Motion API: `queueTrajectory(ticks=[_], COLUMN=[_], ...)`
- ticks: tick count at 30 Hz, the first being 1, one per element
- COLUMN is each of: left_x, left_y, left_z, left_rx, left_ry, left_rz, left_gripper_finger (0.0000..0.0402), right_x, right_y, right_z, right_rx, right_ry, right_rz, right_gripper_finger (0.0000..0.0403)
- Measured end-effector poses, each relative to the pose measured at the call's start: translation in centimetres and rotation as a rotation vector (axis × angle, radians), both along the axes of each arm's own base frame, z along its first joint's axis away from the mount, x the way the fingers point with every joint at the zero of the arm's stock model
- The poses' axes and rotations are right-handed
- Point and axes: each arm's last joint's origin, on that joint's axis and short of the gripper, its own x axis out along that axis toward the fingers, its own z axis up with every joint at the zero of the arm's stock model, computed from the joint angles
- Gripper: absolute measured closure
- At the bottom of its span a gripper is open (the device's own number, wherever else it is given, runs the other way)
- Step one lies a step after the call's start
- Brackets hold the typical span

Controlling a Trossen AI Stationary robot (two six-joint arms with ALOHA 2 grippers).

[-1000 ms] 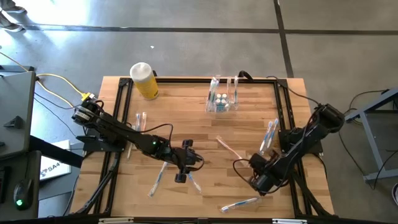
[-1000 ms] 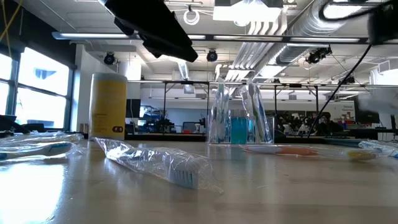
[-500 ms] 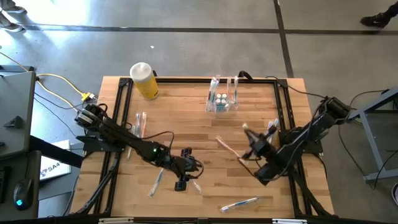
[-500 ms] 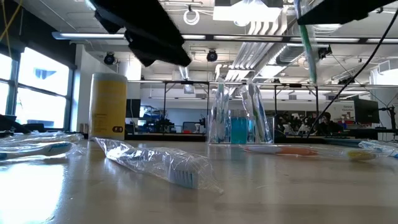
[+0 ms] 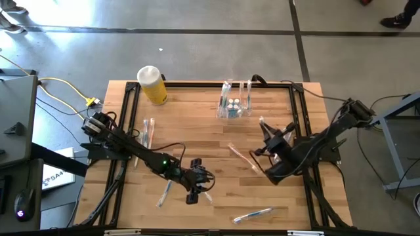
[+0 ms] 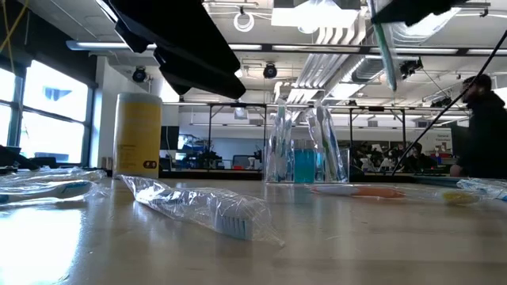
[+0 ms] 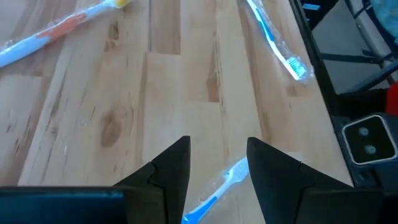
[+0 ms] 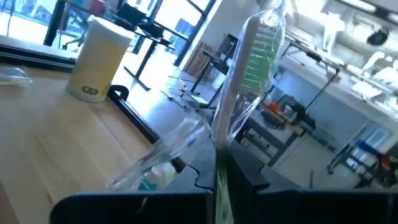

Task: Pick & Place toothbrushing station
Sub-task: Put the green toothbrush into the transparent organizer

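Note:
The clear cup point(image 5: 234, 106) stands at the table's far middle, with teal tubes and wrapped toothbrushes upright in it. My right gripper point(image 5: 268, 134), to the cup's near right and above the table, is shut on a wrapped green toothbrush point(image 8: 252, 68), which also shows in the low view point(image 6: 386, 47). My left gripper point(image 7: 217, 155) hovers open near the front middle, its fingers on either side of a blue wrapped toothbrush point(image 7: 217, 190) lying flat on the wood. Other wrapped toothbrushes lie flat: a pink one point(image 5: 240, 156), a teal one point(image 5: 164, 193) and one near the front edge point(image 5: 252, 214). My right gripper pinches the green toothbrush's handle point(image 8: 219, 158) between its two shut fingers, through the clear wrapper. The bristle end point(image 8: 261, 53) sticks out past the fingertips. The brush is lifted clear of the table and stands steeply tilted in the low view.
A yellow cylinder container with a white top point(image 5: 152, 84) stands at the far left. Two wrapped toothbrushes point(image 5: 147, 130) lie at the left and more lie by the right rail point(image 5: 286, 140). A black frame point(image 5: 125, 118) borders the wooden table.
My right gripper has risen and gone toward the far edge and the cup, turning its wrist, so the green toothbrush now stands steeply in the air. My left gripper has sunk a little and moved toward the near edge, over the blue toothbrush, staying open.

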Motion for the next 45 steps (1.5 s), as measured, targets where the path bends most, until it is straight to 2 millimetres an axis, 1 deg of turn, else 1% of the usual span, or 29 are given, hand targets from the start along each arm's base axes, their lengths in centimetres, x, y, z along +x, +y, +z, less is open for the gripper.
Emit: queueTrajectory(ticks=[6, 9, 12, 14, 16, 18, 20, 21, 23, 26, 28, 31, 34, 36, 38, 40, 43, 45], left_x=[0.0, 0.1, 0.1, 0.1, 0.1, 0.1, 0.1, 0.1, 0.0, 0.0, 0.0, -0.1, -0.4, -0.7, -0.9, -1.1, -1.1, -1.0], left_y=[0.2, 0.2, 0.2, 0.2, 0.2, 0.2, 0.2, 0.2, 0.2, 0.2, 0.2, -0.1, -0.7, -1.2, -1.6, -1.9, -1.9, -1.7], left_z=[0.0, 0.0, 0.0, 0.0, 0.0, 0.0, 0.0, 0.0, 0.0, 0.0, 0.0, 0.0, 0.0, 0.0, 0.0, 0.1, 0.1, 0.1], left_rx=[0.041, 0.043, 0.042, 0.043, 0.041, 0.036, 0.029, 0.025, 0.018, 0.002, -0.008, -0.031, -0.045, -0.045, -0.046, -0.033, -0.009, 0.002], left_ry=[-0.017, -0.019, -0.019, -0.018, -0.018, -0.017, -0.016, -0.015, -0.014, -0.010, -0.007, 0.006, 0.014, 0.015, 0.008, -0.004, -0.017, -0.024], left_rz=[0.061, 0.067, 0.067, 0.067, 0.069, 0.073, 0.077, 0.080, 0.085, 0.093, 0.091, 0.064, 0.050, 0.035, 0.026, 0.036, 0.069, 0.091], left_gripper_finger=[0.0248, 0.0248, 0.0248, 0.0248, 0.0248, 0.0248, 0.0248, 0.0248, 0.0248, 0.0248, 0.0248, 0.0248, 0.0248, 0.0248, 0.0248, 0.0248, 0.0248, 0.0248], right_x=[1.5, 1.9, 2.4, 2.9, 4.1, 5.9, 7.5, 8.0, 8.6, 9.1, 9.1, 8.6, 6.7, 4.8, 2.7, 0.9, -0.5, -0.8], right_y=[0.9, 0.9, 0.5, 0.3, 0.3, 0.2, 0.1, -0.1, -0.9, -2.9, -4.6, -7.2, -9.3, -10.4, -11.4, -12.0, -12.8, -13.5], right_z=[4.6, 6.7, 8.7, 9.9, 11.0, 11.9, 13.1, 13.9, 15.4, 16.5, 16.4, 15.4, 14.0, 12.9, 11.7, 10.2, 7.4, 5.4], right_rx=[-0.083, -0.101, -0.101, -0.072, 0.001, 0.060, 0.067, 0.055, 0.022, 0.022, 0.065, 0.128, 0.159, 0.154, 0.134, 0.113, 0.107, 0.111], right_ry=[0.122, 0.149, 0.170, 0.225, 0.257, 0.271, 0.230, 0.183, 0.073, -0.008, -0.023, -0.061, -0.124, -0.186, -0.244, -0.299, -0.330, -0.319], right_rz=[-0.003, -0.014, -0.037, -0.014, 0.062, 0.219, 0.404, 0.463, 0.504, 0.561, 0.610, 0.623, 0.620, 0.630, 0.652, 0.716, 0.766, 0.729], right_gripper_finger=[0.0397, 0.0397, 0.0397, 0.0397, 0.0397, 0.0397, 0.0397, 0.0397, 0.0397, 0.0397, 0.0397, 0.0397, 0.0397, 0.0397, 0.0397, 0.0397, 0.0397, 0.0397])
